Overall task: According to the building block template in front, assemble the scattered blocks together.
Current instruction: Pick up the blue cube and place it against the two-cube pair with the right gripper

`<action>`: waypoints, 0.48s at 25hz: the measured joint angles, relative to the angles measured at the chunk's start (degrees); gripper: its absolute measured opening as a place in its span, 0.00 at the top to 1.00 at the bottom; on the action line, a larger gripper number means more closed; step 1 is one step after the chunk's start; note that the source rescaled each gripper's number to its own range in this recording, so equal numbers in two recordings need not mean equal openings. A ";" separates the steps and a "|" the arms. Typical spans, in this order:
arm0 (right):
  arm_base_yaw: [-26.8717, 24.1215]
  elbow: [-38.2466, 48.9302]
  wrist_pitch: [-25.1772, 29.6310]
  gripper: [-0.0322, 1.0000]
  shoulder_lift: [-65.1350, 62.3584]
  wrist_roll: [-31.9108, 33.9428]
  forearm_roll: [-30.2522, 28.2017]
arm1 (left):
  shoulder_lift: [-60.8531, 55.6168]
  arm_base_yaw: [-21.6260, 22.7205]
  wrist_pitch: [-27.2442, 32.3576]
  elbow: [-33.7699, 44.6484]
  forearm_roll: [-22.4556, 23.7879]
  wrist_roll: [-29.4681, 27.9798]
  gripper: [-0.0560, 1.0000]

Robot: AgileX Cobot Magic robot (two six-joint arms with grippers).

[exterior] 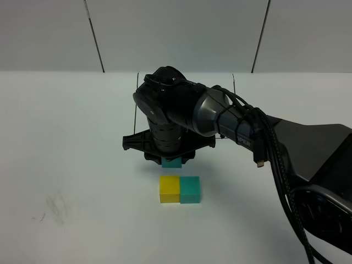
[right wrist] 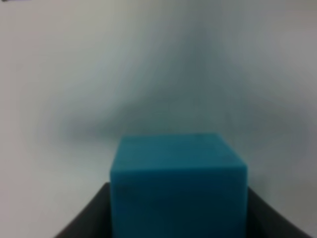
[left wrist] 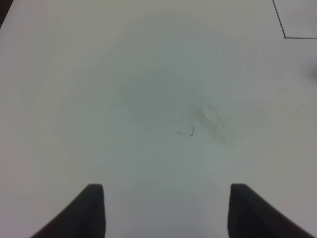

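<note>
A yellow block [exterior: 169, 188] and a teal-green block [exterior: 190, 190] sit side by side, touching, on the white table. Just behind the yellow one is the sky-blue block [exterior: 172, 162], with my right gripper [exterior: 171, 159] shut on it from above. In the right wrist view the blue block [right wrist: 178, 183] fills the space between the dark fingers [right wrist: 84, 218]. Whether it rests on the table is unclear. The template's cubes are hidden behind the right arm; only pieces of its black frame [exterior: 233, 83] show. My left gripper [left wrist: 166, 210] stands open over bare table.
The right arm [exterior: 231, 118] and its cables stretch from the right edge across the table's middle. A faint smudge [exterior: 55, 206] marks the table at the front left. A corner of a thin black line [left wrist: 285, 34] shows in the left wrist view.
</note>
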 joint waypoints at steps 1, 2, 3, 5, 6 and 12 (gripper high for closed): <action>0.00 0.00 0.23 0.96 0.34 0.00 0.06 | 0.00 0.00 0.00 0.00 0.00 0.00 0.76; 0.00 0.00 0.32 0.96 0.71 0.00 0.11 | 0.00 0.00 0.00 0.00 0.00 0.00 0.76; 0.00 0.00 0.47 0.96 0.77 0.00 0.11 | 0.00 0.00 0.00 0.00 0.00 0.00 0.76; 0.00 0.00 0.59 0.96 0.83 0.00 0.11 | 0.00 0.00 0.00 0.00 0.00 0.00 0.76; 0.00 0.00 0.59 0.96 0.83 0.00 0.06 | 0.00 0.00 0.00 0.00 0.00 0.00 0.76; 0.00 0.00 0.63 0.96 1.38 0.00 0.20 | 0.00 0.00 0.00 0.00 0.00 0.00 0.76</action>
